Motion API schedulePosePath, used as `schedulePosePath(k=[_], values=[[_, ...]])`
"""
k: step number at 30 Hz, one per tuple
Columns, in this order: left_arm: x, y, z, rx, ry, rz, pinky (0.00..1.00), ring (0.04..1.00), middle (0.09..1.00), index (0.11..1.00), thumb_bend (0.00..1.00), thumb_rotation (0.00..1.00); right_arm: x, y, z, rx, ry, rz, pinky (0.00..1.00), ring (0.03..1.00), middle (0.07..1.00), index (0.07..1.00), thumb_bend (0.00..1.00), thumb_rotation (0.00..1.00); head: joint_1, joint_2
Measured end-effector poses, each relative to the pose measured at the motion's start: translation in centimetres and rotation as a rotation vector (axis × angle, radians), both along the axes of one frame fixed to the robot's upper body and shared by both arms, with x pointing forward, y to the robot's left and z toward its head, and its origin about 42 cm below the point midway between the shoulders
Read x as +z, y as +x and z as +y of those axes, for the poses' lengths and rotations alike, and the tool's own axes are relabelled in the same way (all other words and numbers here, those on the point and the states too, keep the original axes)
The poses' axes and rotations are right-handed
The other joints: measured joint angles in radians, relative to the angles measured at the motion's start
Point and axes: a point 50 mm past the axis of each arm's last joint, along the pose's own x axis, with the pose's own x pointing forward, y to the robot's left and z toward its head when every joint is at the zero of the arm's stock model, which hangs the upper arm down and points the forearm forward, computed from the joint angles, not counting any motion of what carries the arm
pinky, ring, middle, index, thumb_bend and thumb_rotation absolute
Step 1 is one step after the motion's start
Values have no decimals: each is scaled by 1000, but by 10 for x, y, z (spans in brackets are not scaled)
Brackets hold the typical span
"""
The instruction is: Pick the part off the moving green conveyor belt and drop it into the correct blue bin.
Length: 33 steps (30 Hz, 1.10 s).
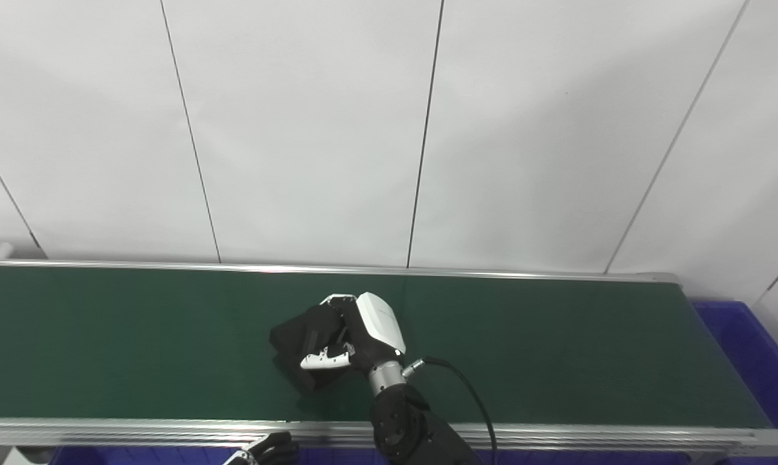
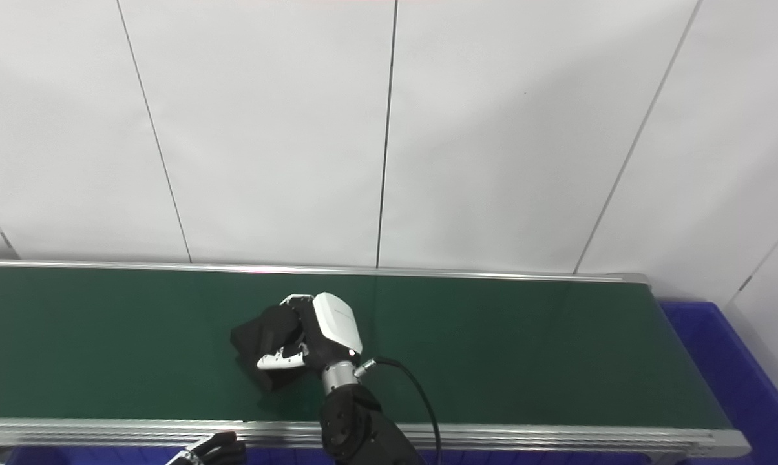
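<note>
The black part (image 1: pixel 302 342) lies mid-belt on the green conveyor belt (image 1: pixel 557 342), nearer its near rail. The right hand (image 1: pixel 357 336) has its fingers (image 1: pixel 324 359) wrapped around it. Step in hand: grasping. Next, presumably: lift clear, carry right over open belt to the blue bin (image 1: pixel 751 349). The left hand (image 1: pixel 269 450) waits below the near rail; its fingers' state cannot be told.

I can read no text, label, brand or number on anything here, not even on my own hand's shell.
</note>
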Motion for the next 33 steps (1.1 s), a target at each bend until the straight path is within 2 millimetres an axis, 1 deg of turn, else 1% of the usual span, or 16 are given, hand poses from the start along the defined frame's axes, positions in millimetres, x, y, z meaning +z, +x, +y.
schedulePosePath(k=[3,6,8,11,14,16,18,20,22,24,25,26,27,28,31,33], values=[[0,1,0,-1,1,-1,797,801,809,824,889,121,10,-4,-5,-7,50,-51,318,414,450,525,518,0,-3,2],[1,2,0,-3,2,-5,792,797,805,820,893,117,18,-13,-15,-20,98,-100,335,419,449,527,518,0,-3,3],[1,3,1,-3,2,-6,798,803,807,818,894,110,22,-23,-26,-35,130,-133,341,415,445,528,519,0,-11,6],[1,6,0,-7,2,-9,795,801,805,814,893,108,25,-39,-46,-69,172,-168,344,376,482,555,507,0,-9,15],[3,11,-1,-18,0,-22,812,810,813,815,887,99,31,-53,-64,-106,195,-177,352,380,497,560,505,0,-11,23],[4,13,-3,-24,-4,-28,819,813,817,816,885,96,36,-66,-76,-129,229,-193,352,382,500,563,504,0,-14,46],[5,13,-3,-33,-4,-29,825,815,820,819,879,89,37,-77,-84,-143,252,-187,353,383,500,563,504,0,-14,46],[6,12,-5,-44,-1,-31,827,815,822,823,875,88,37,-87,-91,-159,265,-173,355,384,499,564,504,0,-11,69],[7,12,-4,-50,4,-33,824,814,822,825,869,83,39,-100,-100,-165,278,-176,355,381,496,567,504,0,-11,69],[10,12,-2,-48,9,-45,826,814,823,826,866,76,43,-116,-110,-168,287,-187,354,380,496,568,503,0,-11,95],[13,12,-1,-48,7,-55,826,815,823,827,865,74,44,-125,-118,-174,284,-191,353,381,497,568,503,0,-8,95],[15,12,0,-47,9,-59,826,814,823,826,867,72,42,-133,-125,-185,274,-183,343,377,496,568,503,0,-2,112],[15,13,1,-47,13,-59,824,812,823,826,869,70,42,-143,-134,-202,263,-170,337,375,494,569,503,0,-2,113],[15,13,2,-47,15,-60,822,811,822,826,871,67,40,-148,-138,-208,258,-166,335,374,493,568,503,0,-2,113],[19,13,7,-41,28,-71,820,808,820,826,872,70,34,-176,-159,-239,222,-145,335,376,492,565,504,0,-2,132],[23,15,9,-41,28,-83,812,803,816,819,871,71,30,-188,-167,-256,198,-125,341,377,489,567,504,0,-6,141]])
